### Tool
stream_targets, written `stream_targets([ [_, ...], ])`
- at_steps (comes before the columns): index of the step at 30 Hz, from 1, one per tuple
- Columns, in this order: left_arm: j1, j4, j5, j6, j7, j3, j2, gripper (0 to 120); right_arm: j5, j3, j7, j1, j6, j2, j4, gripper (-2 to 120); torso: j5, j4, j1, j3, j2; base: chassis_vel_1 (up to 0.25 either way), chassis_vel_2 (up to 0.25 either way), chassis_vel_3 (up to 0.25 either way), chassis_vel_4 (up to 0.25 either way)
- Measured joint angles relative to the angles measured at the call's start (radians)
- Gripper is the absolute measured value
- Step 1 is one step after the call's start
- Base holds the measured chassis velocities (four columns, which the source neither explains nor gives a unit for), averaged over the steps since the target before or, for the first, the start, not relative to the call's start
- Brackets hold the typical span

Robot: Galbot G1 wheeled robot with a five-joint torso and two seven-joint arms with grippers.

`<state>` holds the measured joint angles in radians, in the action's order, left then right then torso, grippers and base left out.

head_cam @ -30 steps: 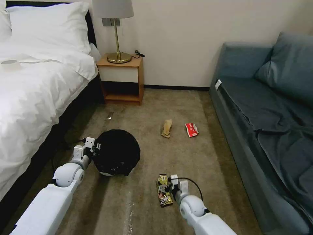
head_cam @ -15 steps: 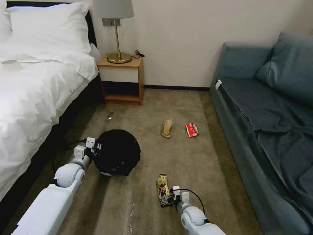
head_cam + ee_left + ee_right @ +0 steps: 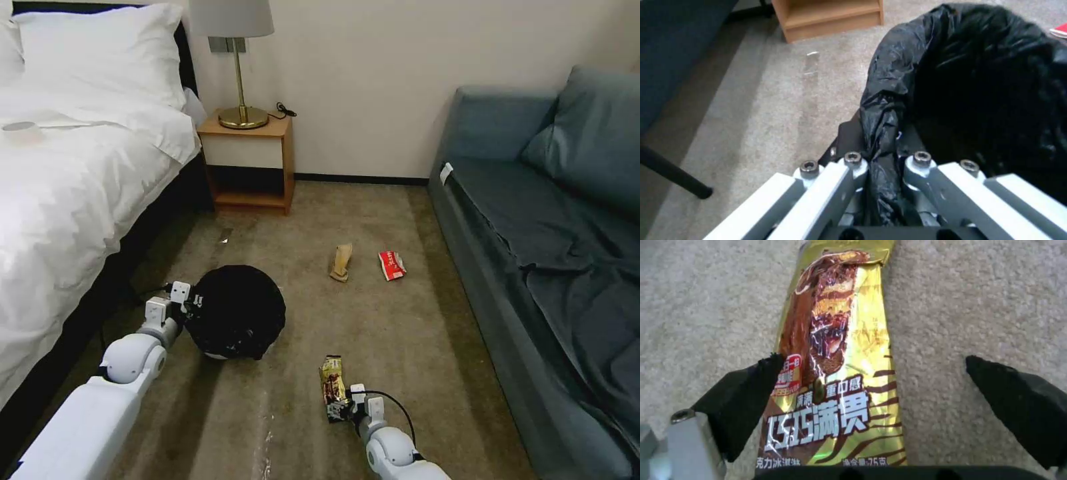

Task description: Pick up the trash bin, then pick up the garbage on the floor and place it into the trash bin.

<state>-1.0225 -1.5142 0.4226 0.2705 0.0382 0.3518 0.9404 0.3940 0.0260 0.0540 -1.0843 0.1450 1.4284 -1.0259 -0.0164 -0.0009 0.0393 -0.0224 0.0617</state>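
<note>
One bin [image 3: 235, 312] with a black bag is held by its rim in the left gripper. Three pieces of litter lie on the carpet: one gold snack wrapper [image 3: 332, 387], one tan paper bag [image 3: 342, 262] and one red-and-white packet [image 3: 392, 265]. There is one bed [image 3: 60, 187], one bedside table [image 3: 248, 163], one lamp [image 3: 235, 60], one sofa [image 3: 553, 253], two pillows [image 3: 100, 50].
</note>
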Motion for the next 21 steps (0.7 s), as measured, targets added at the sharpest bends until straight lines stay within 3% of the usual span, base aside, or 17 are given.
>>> stream_targets([
  [9, 0.001, 0.002, 0.015, 0.0, -0.003, -0.009, -0.019, 4, -0.042, 0.029, -0.021, 0.04, -0.044, 0.066, 0.105, 100, 0.0001, -0.0003, 0.0, 0.0, 0.0, 0.0, 0.0, 0.0, 0.0],
  [21, -0.007, 0.0, 0.011, -0.006, -0.009, -0.009, 0.0, 4, -0.055, 0.03, -0.075, 0.03, -0.053, 0.075, 0.126, 100, 0.0002, -0.0002, 0.0, 0.0, 0.0, 0.0, 0.0, 0.0, 0.0],
])
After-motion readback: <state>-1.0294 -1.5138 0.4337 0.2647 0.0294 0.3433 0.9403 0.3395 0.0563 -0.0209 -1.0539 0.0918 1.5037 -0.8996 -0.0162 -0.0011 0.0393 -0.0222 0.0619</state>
